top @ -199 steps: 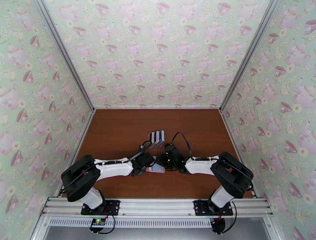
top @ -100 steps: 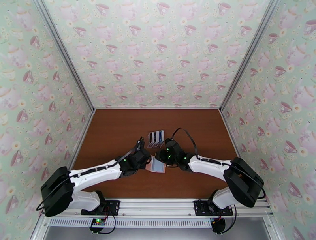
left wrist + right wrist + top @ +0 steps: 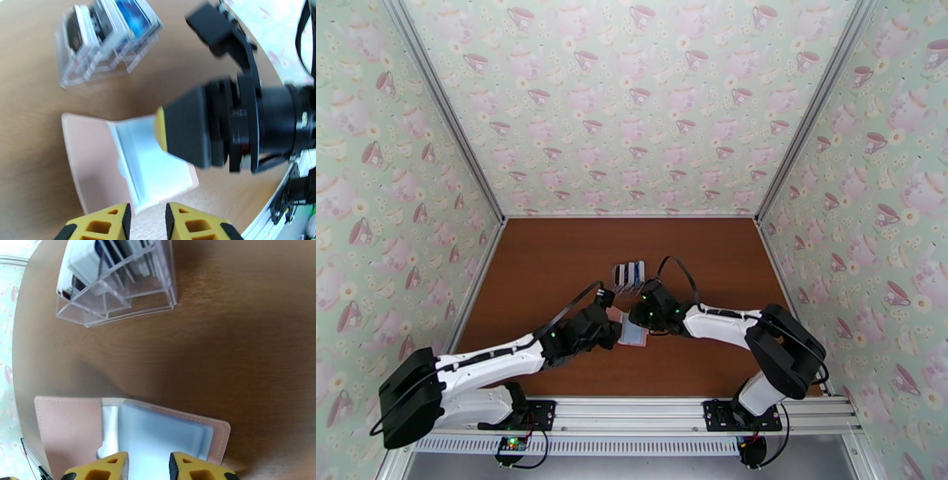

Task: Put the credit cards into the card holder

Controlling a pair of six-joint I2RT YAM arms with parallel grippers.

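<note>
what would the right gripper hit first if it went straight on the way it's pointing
Most likely the open wallet: its pale inside lies right ahead of the right gripper. How close they are is hard to tell.

Legible text, labels, brands, numbers: none. Faces of cards (image 3: 130, 15) in rack (image 3: 87, 71) too blurred to read.

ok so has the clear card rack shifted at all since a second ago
No. The clear card rack keeps the same spot against the back edge of the table.
</note>
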